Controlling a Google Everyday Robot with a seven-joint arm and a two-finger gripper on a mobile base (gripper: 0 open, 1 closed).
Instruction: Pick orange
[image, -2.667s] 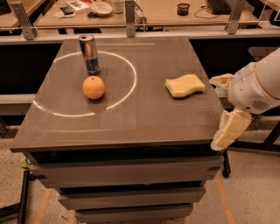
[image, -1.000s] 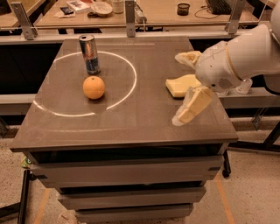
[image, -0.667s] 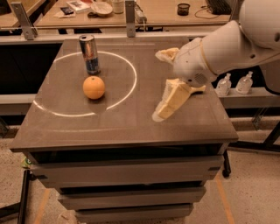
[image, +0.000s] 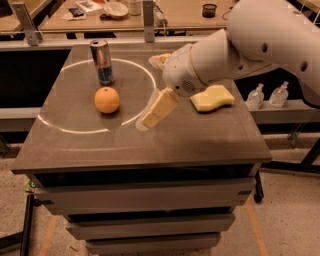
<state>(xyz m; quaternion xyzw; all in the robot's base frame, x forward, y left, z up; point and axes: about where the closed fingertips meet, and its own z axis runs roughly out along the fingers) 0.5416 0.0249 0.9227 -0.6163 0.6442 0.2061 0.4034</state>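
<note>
gripper (image: 150, 90): fingers spread wide, nothing between | hovers at 3 o'clock of orange (image: 107, 100), apart | can (image: 102, 62) at orange's 12 o'clock

This looks like a robotics lab or test workshop. A white robot arm (image: 260, 40) reaches over a dark surface (image: 200, 145) built of stacked tiers and marked with a white ring (image: 75, 129). Its gripper (image: 149, 91) hangs above the ring's right edge, the two pale fingers (image: 159, 107) spread apart. Behind the fingers run wooden workbenches (image: 185, 15) with metal posts (image: 148, 20), littered with a bowl (image: 116, 9), papers (image: 90, 6) and a dark cup (image: 209, 10). Right of the fingers, two clear bottles (image: 255, 97) stand on a low shelf (image: 300, 107). Below, the speckled floor (image: 290, 210) carries strips of orange tape (image: 255, 230).
</note>
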